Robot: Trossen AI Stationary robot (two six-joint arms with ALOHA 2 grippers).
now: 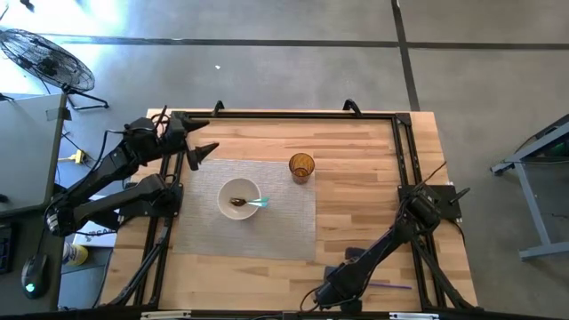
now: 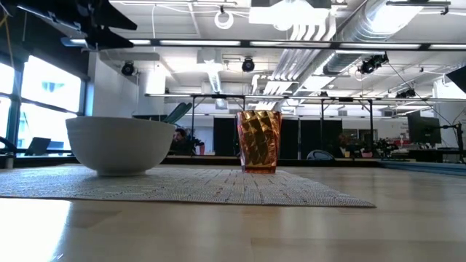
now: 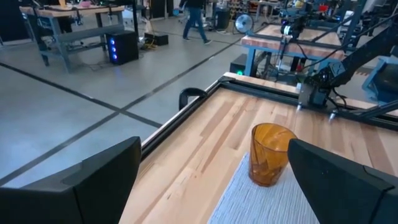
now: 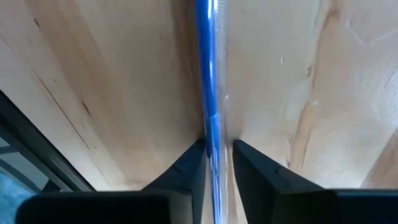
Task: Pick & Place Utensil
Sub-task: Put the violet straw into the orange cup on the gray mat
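A white bowl (image 1: 240, 197) (image 2: 120, 144) stands on a grey placemat (image 1: 244, 209) with a teal-handled spoon (image 1: 256, 204) in it; the handle sticks up over the rim (image 2: 177, 113). An amber cup (image 1: 301, 167) (image 3: 269, 154) stands at the mat's far right corner. My left gripper (image 1: 201, 152) (image 3: 211, 186) hovers open above the mat's far left corner. My right gripper (image 1: 336, 292) (image 4: 216, 152) is low at the table's near edge, closing on a thin blue utensil (image 4: 207, 74) (image 1: 388, 285). My right gripper is about to pinch the blue utensil's slim handle (image 4: 211, 134) between its two fingers (image 4: 194, 158), which lie across it and come from above, pointing down at the wood. The handle runs on past the fingertips; whether it is lifted clear of the table I cannot tell.
A black metal frame (image 1: 284, 114) runs along the table's far edge and both sides. Bare wood (image 1: 364, 204) lies between the mat and the right arm's base. A person walks in the room beyond the table (image 3: 196, 18).
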